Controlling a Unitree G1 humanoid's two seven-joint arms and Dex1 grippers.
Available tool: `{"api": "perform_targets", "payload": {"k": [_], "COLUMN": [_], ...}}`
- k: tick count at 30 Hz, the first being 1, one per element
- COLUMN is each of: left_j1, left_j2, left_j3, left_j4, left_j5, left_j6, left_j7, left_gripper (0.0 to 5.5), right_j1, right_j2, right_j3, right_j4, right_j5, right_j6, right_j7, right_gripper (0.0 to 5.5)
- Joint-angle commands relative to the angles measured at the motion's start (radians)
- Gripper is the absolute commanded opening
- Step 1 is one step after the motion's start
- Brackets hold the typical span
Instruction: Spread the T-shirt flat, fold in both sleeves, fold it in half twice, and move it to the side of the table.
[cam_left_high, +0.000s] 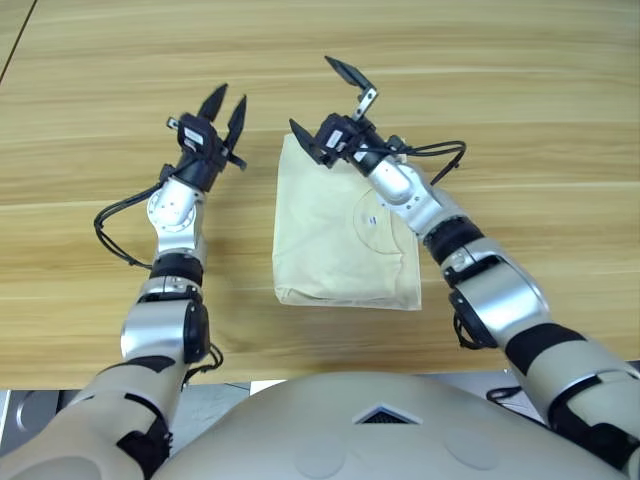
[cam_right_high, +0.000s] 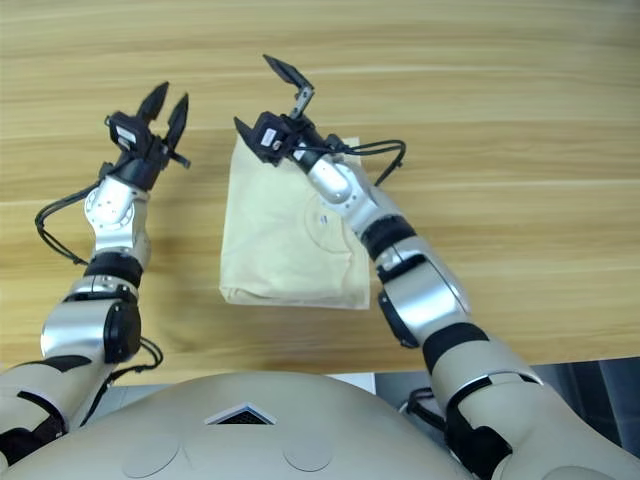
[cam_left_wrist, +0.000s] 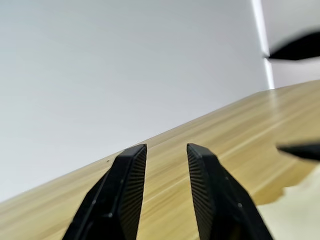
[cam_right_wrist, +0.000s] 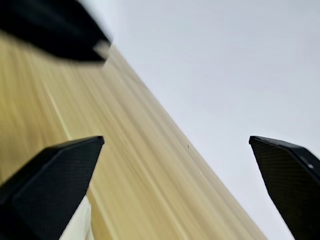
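Note:
The cream T-shirt (cam_left_high: 335, 235) lies folded into a compact rectangle on the wooden table (cam_left_high: 520, 120), in front of me near the middle. My right gripper (cam_left_high: 322, 100) hovers over the shirt's far left corner, its two fingers spread wide and holding nothing. My left gripper (cam_left_high: 229, 100) is raised just left of the shirt, off the cloth, fingers a little apart and empty. In the left wrist view the left gripper (cam_left_wrist: 167, 147) shows a narrow gap, with a corner of the T-shirt (cam_left_wrist: 295, 215) beside it. The right wrist view shows the right gripper (cam_right_wrist: 176, 141) wide open above the table.
Bare wooden table surrounds the shirt on all sides, with wide free room to the left (cam_left_high: 70, 150) and right (cam_left_high: 560, 200). The table's near edge (cam_left_high: 60, 385) runs just in front of my body. A pale wall (cam_left_wrist: 125, 60) stands beyond the far edge.

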Motion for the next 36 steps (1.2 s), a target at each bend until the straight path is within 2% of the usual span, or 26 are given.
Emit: {"api": "perform_targets", "payload": {"k": [1, 3, 7, 10, 13, 17, 26, 36], "left_j1": [0.201, 0.327, 0.544, 0.687, 0.788, 0.829, 0.771, 0.734], "left_j2": [0.127, 0.223, 0.393, 0.492, 0.552, 0.563, 0.545, 0.555], "left_j3": [-0.091, -0.126, -0.134, -0.116, -0.123, -0.156, -0.241, -0.298], "left_j4": [-0.357, -0.525, -0.774, -0.931, -1.000, -0.995, -0.870, -0.848], "left_j5": [-0.047, -0.011, 0.042, 0.031, 0.053, 0.150, 0.418, 0.472], "left_j6": [0.007, 0.015, 0.051, 0.092, 0.108, 0.114, 0.109, 0.103], "left_j7": [-0.164, -0.219, -0.292, -0.319, -0.330, -0.314, -0.213, -0.127], "left_gripper": [1.49, 1.49, 1.49, 1.49, 1.49, 1.49, 2.97, 4.21], "right_j1": [0.279, 0.433, 0.782, 1.044, 1.155, 1.138, 1.008, 1.031], "right_j2": [-0.354, -0.565, -0.886, -1.015, -1.027, -0.967, -0.807, -0.828], "right_j3": [-0.108, -0.176, -0.306, -0.410, -0.454, -0.406, -0.264, -0.212], "right_j4": [-0.523, -0.676, -0.823, -0.879, -0.901, -0.873, -0.863, -0.940], "right_j5": [0.213, 0.241, 0.247, 0.263, 0.232, 0.103, -0.091, -0.050], "right_j6": [0.030, 0.019, -0.050, -0.136, -0.143, -0.096, 0.017, 0.003], "right_j7": [0.302, 0.419, 0.588, 0.668, 0.692, 0.688, 0.658, 0.681], "right_gripper": [5.39, 5.39, 5.39, 5.39, 5.39, 5.39, 5.40, 5.40]}}
